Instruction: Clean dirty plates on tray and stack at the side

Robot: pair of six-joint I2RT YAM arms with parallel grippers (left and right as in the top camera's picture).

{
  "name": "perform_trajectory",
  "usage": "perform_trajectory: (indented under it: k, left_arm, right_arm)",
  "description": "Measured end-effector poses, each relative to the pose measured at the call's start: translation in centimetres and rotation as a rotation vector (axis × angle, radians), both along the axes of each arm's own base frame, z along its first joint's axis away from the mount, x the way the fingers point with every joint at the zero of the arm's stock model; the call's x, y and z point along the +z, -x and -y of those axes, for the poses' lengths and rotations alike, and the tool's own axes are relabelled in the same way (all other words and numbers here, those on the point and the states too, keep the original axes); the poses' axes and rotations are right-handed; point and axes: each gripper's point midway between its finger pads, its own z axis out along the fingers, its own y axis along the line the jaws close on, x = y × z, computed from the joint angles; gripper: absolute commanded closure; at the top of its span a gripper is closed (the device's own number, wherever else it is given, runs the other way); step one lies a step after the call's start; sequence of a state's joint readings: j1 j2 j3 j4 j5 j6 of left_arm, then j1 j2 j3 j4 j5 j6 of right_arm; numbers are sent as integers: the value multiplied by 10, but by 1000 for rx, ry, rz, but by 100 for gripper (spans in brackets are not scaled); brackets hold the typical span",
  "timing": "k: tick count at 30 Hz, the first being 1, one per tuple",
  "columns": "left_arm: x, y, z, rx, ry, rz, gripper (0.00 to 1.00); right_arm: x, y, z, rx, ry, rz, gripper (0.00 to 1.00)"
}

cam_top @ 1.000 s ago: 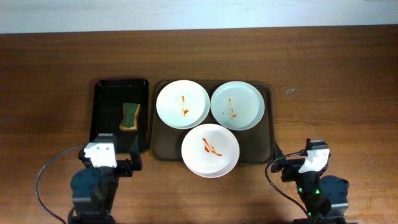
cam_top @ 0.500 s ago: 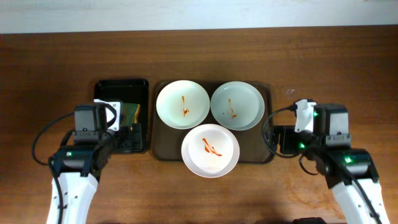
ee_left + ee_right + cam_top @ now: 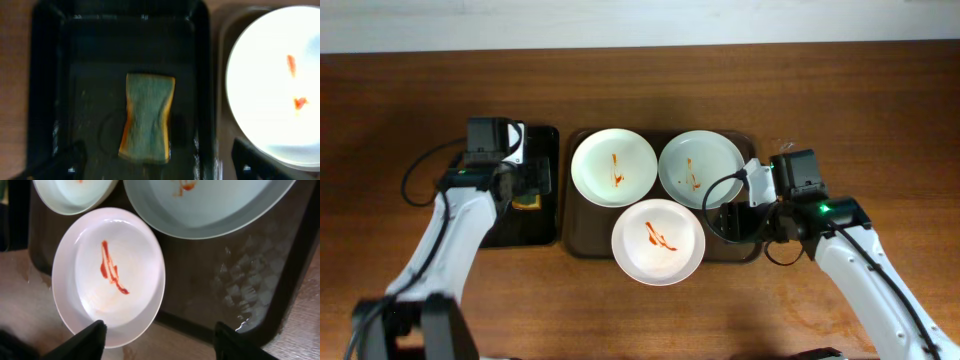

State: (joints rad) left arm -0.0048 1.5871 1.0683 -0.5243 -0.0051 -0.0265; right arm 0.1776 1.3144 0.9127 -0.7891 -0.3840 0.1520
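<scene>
Three white plates lie on the brown tray [image 3: 582,238], each with orange-red sauce streaks: one back left [image 3: 613,168], one back right [image 3: 701,170], one at the front [image 3: 658,241], overhanging the tray's front rim. My left gripper [image 3: 532,185] is open above a green-and-yellow sponge [image 3: 147,117]; in the left wrist view the jaws [image 3: 157,165] straddle it. My right gripper [image 3: 735,220] is open and empty over the tray's right front. In the right wrist view its jaws [image 3: 162,340] hover by the front plate [image 3: 107,275] and the tray's front rim [image 3: 210,280].
The sponge lies in a narrow black tray [image 3: 515,228] left of the brown tray, also in the left wrist view [image 3: 50,75]. The back left plate [image 3: 280,85] shows at the right there. Brown wooden table [image 3: 840,110] lies all around.
Both arms have come down and reached forward. The left gripper is now over the black tray and sponge, the right over the brown tray's right front.
</scene>
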Motion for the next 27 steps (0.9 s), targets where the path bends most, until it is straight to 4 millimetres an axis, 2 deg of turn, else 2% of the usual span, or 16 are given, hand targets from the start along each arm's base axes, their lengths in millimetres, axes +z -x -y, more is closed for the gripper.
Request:
perform_trajectory:
  k: [2,3,5,7,8,10,12,14,15,17,19,23,25,27]
  left_arm:
    - [-20,-7,-1,3,-4,-24,33]
    - [-29,-9,-1,4,-7,-38,39]
    - [-46,-15,-2,6,-10,-53,41]
    - [-57,-14,-2,6,-10,-77,42]
    - [-64,-13,-2,6,-10,-96,48]
    - [-78,-10,-2,7,-11,-132,52]
    - [-82,-9,-3,7,-14,-143,73]
    - [-84,-8,-4,11,-21,-148,87]
    - [-84,-8,-4,11,-20,-148,100]
    - [-85,-8,-4,11,-20,-149,100]
    - [-85,-7,-4,10,-20,-152,100]
    - [-82,7,-1,4,-7,-224,100]
    - [-67,10,0,1,-2,-206,100]
    - [-42,4,0,0,1,-140,100]
  right_arm:
    - [-7,0,0,-5,3,-27,36]
    - [-11,0,0,-5,5,-41,38]
    - [-13,0,0,-6,6,-51,38]
    - [-13,0,0,-8,6,-51,38]
    - [-13,0,0,-8,6,-50,38]
    - [-13,-1,0,-8,5,-46,38]
    - [-12,-1,0,-8,5,-46,38]
    - [-12,-1,0,-7,5,-45,38]
    - [-12,-1,0,-8,5,-45,38]
    - [-12,-1,0,-8,5,-44,39]
    - [-12,-1,0,-7,5,-44,45]
    - [-13,0,0,-9,6,-50,55]
    - [-13,0,0,-9,6,-53,60]
    - [-20,1,0,-8,9,-77,66]
